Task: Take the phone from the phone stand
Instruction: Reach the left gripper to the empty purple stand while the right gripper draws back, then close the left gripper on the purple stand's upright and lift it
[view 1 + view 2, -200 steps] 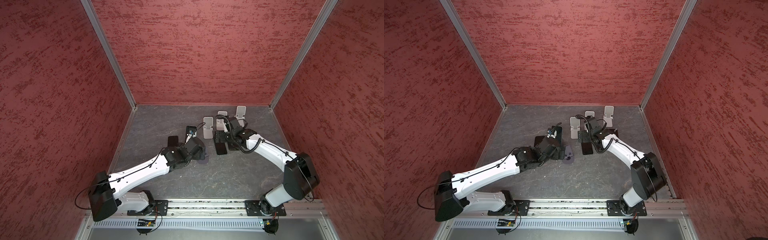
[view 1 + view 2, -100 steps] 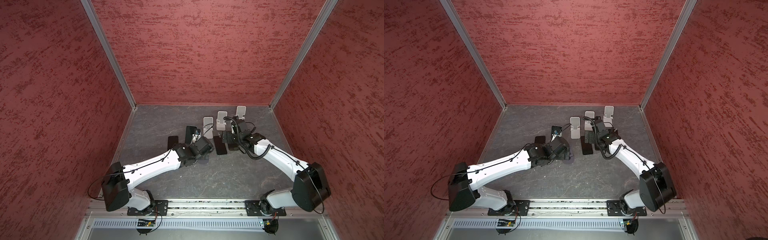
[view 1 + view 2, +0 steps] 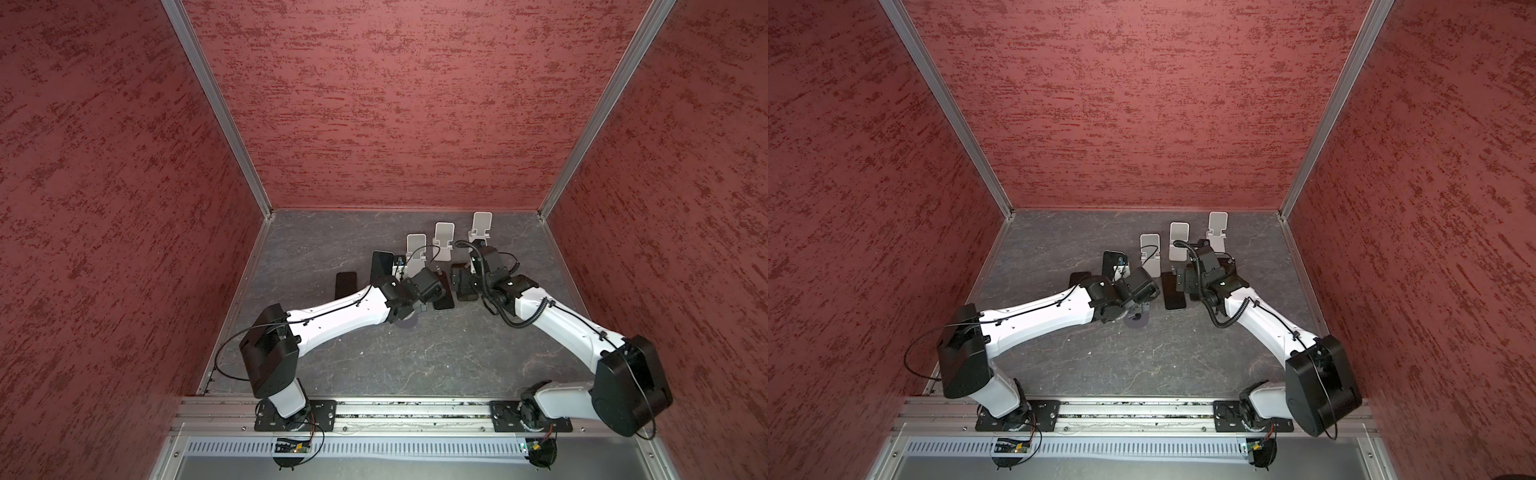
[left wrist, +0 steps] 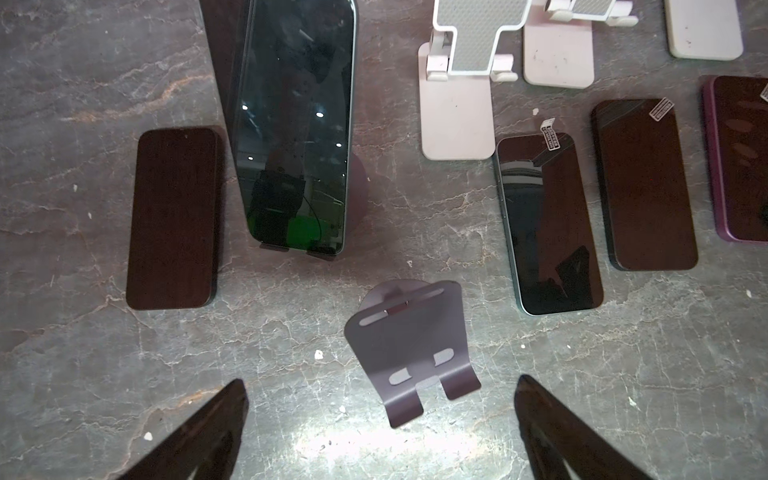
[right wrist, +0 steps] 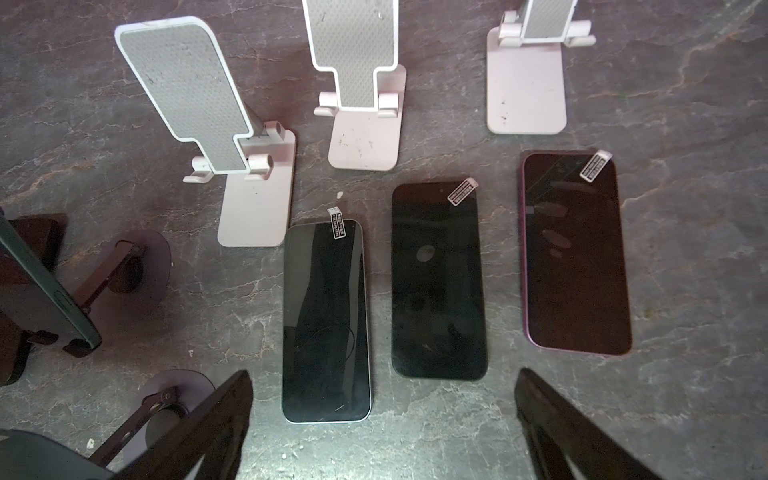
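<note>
A dark phone (image 4: 295,124) leans upright on a purple phone stand (image 4: 358,195), seen left of centre in both top views (image 3: 381,266) (image 3: 1112,264). My left gripper (image 4: 380,380) is open with nothing between its fingers, hanging over a second, empty purple stand (image 4: 409,345), nearer than the standing phone and to its right (image 3: 430,289). The right gripper (image 5: 384,374) is open too, above the near ends of a silver-edged phone (image 5: 326,320) and a black phone (image 5: 438,282) that lie flat, right of the middle (image 3: 461,282).
Three white stands (image 5: 208,104) (image 5: 357,58) (image 5: 528,83) stand empty in a row at the back. A purple phone (image 5: 575,253) lies flat at the right. Another dark phone (image 4: 174,218) lies flat left of the standing one. Red walls close in three sides.
The left arm has reached further right, so its gripper now hangs right of the standing phone. The right arm's elbow swung out to the right and its gripper shifted slightly right. Both stayed open.
</note>
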Motion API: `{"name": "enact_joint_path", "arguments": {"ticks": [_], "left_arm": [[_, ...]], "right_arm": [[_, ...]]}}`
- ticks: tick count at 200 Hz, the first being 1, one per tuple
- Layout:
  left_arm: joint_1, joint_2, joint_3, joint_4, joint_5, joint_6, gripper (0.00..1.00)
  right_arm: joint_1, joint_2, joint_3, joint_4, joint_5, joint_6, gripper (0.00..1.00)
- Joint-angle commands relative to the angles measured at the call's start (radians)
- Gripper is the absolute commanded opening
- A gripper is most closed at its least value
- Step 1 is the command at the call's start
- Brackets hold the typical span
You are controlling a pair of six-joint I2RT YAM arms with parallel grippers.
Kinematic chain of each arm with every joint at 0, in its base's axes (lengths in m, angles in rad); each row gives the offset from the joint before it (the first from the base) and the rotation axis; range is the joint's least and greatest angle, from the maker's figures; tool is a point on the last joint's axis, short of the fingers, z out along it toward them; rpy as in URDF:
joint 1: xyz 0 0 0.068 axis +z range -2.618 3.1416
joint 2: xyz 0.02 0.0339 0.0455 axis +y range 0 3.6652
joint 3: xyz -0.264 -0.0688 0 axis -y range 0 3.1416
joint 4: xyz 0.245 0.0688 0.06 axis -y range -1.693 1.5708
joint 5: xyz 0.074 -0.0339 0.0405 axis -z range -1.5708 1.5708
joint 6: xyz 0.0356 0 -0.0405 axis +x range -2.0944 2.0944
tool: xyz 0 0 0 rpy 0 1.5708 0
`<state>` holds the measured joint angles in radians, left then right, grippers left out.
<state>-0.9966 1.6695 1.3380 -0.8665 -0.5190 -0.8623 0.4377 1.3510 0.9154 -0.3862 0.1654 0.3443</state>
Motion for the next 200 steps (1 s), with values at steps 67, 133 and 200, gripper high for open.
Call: {"name": "enact_joint_path", "arguments": {"ticks": [67,133,200], "left_arm": [[0.013,0.062,-0.008,0.091,-0.028,-0.143,1.0],[0.028,0.114,0.001,0.125,-0.02,-0.212,1.0],[0.038,0.158,0.003,0.158,0.003,-0.233,0.98]], "right_arm": [[-0.052,-0.044,-0.058,0.078,-0.014,-0.011,0.99],[-0.086,-0.053,-0.103,0.117,-0.066,-0.021,0.99],[-0.096,-0.033,-0.116,0.135,-0.103,-0.019,0.99]]}}
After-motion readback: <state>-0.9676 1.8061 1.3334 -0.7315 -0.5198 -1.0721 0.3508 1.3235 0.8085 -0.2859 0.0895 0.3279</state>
